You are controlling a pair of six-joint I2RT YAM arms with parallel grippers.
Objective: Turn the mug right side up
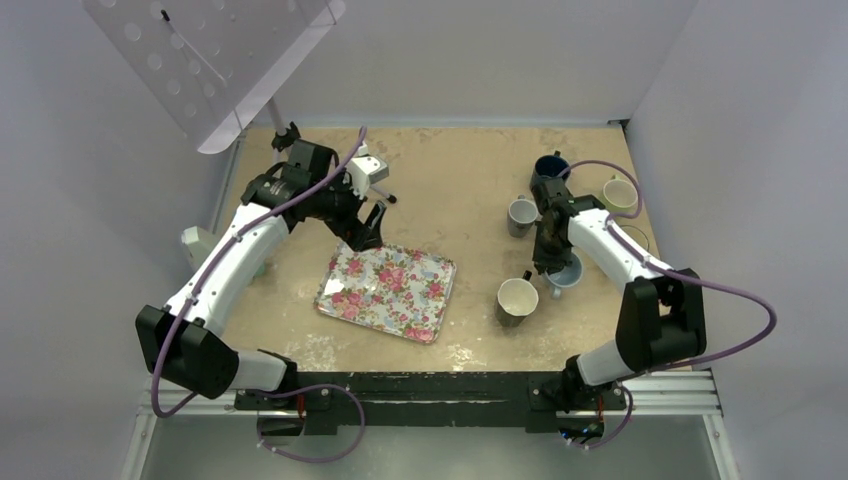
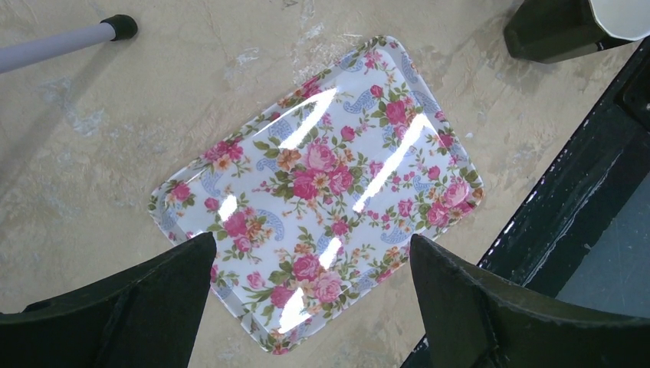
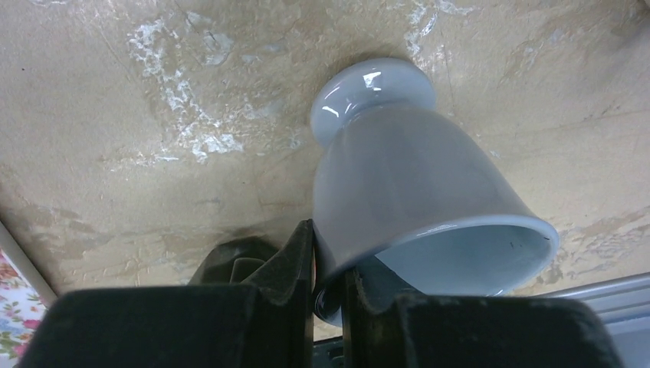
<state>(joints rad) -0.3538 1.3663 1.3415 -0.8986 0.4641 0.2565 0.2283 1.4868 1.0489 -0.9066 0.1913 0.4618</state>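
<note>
beige tabletop (image 1: pixel 450 180) lies under the pale blue mug (image 3: pixel 398 176); right gripper (image 3: pixel 328 264) pinches only its rim, so it could pivot, slip and topple. left gripper (image 2: pixel 310 245) hangs wide apart.

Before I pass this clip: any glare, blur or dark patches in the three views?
Left wrist: white glare streaks across the floral tray; the left end effector fingers are dark and soft. Right wrist: pale blue mug sharp, small highlights on its foot. Top external: even light, faint shadows.
</note>
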